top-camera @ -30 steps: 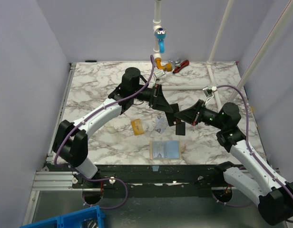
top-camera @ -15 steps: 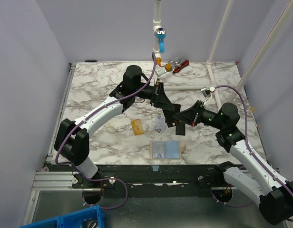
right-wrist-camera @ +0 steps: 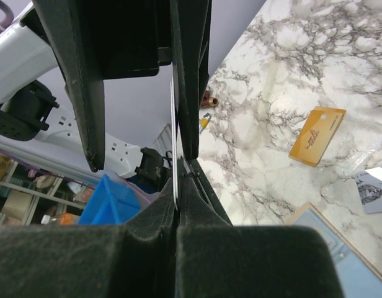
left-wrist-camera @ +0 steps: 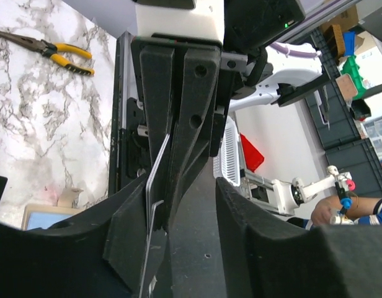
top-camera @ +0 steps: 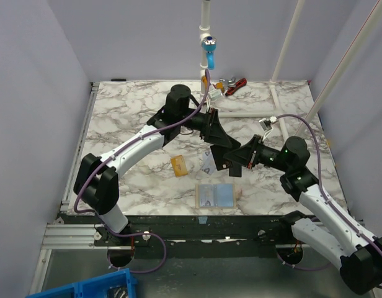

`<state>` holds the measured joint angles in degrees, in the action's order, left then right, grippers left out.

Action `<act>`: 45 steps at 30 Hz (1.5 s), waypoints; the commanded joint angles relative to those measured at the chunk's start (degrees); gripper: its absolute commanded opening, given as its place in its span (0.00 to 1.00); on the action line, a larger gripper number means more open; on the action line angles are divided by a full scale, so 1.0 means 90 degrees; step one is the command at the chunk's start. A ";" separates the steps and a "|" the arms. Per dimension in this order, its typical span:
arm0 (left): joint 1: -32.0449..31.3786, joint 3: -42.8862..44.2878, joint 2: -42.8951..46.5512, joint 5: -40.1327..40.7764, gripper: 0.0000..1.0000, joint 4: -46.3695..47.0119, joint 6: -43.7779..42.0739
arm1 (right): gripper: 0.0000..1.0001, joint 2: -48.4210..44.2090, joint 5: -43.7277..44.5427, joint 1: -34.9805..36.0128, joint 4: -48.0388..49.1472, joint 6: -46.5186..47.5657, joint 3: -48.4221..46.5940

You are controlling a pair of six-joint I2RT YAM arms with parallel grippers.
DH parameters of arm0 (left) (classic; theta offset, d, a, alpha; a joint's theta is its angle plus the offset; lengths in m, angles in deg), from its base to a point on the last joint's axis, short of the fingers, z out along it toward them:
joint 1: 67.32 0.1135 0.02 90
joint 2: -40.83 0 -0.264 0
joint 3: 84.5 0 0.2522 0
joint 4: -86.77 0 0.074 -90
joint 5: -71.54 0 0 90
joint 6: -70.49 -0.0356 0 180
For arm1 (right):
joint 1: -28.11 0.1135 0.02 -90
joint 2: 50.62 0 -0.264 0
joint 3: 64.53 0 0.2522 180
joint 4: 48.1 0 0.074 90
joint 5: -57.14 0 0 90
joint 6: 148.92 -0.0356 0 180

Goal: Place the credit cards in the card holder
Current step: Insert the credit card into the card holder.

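Handover in mid-air: our right pincer (right-wrist-camera: 178, 186) clamps the black card (right-wrist-camera: 173, 143) edge-on, left pincer (left-wrist-camera: 178, 186) half-wide astride it, probably for a regrip; card holder (top-camera: 216, 196) spread at the bench's (top-camera: 129, 118) 6 o'clock, gold card (top-camera: 178, 164) and pale card (top-camera: 208, 162) loose just beyond.

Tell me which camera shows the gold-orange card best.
The right wrist view: the gold-orange card lies whole on the marble table, large enough to show a dark mark on its face. The top external view shows the gold-orange card only as a small patch. The left wrist view does not show it.
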<state>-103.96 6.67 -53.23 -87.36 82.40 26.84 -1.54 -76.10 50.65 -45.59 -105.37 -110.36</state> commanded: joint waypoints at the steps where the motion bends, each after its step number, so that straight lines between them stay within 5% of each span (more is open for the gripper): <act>1: 0.0003 0.0144 0.0412 -0.0264 0.49 -0.0971 -0.0952 | 0.01 -0.0323 0.0757 -0.0028 -0.0323 -0.0018 0.0191; 9: 0.0374 -0.0058 0.0690 0.0154 0.50 -0.2159 -0.2083 | 0.01 -0.0657 0.0913 -0.0028 -0.0288 0.0018 0.0210; 23: 0.0394 -0.0376 0.0680 -0.0030 0.26 -0.2020 -0.2209 | 0.01 -0.0536 0.0799 -0.0025 0.0081 -0.0237 0.0270; 30: 0.0423 -0.0398 0.0620 0.0075 0.00 -0.1867 -0.2192 | 0.01 -0.0319 0.0527 -0.0025 0.0557 -0.0504 0.0400; 45: 0.0693 -0.1106 -0.0264 -0.0125 0.00 -0.1441 -0.2221 | 0.01 -0.0495 0.1176 -0.0029 -0.0264 -0.0228 0.0775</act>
<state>-98.92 -0.83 -52.03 -87.64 67.89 7.87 -3.94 -69.48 50.65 -45.70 -108.65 -104.79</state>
